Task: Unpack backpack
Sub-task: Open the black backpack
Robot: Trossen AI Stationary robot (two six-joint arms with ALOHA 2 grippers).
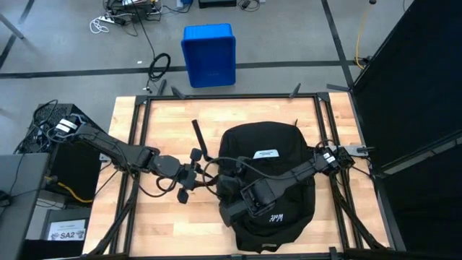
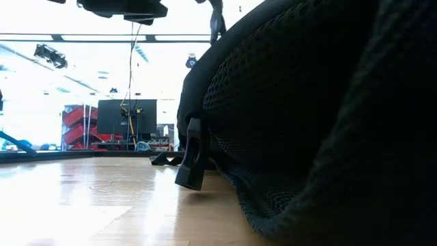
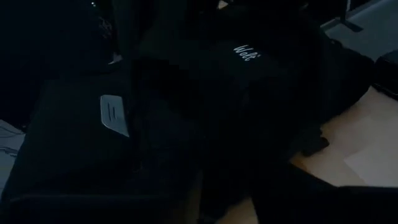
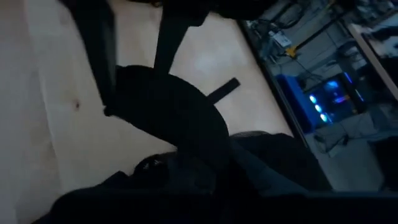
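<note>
Backpack (image 1: 271, 180) lies flat on the wooden surface (image 1: 159, 123), label up, its front pocket nearest; over that near left corner the right gripper (image 1: 237, 209) has its fingers fully closed, probably pinching fabric or a zip pull, though what is unclear. Just left of the backpack the left gripper (image 1: 189, 173) hovers by the straps, opening unclear, perhaps to steady it.

The backpack (image 1: 271, 180) lies on the table (image 1: 166, 130), the bin (image 1: 209, 54) beyond.
</note>
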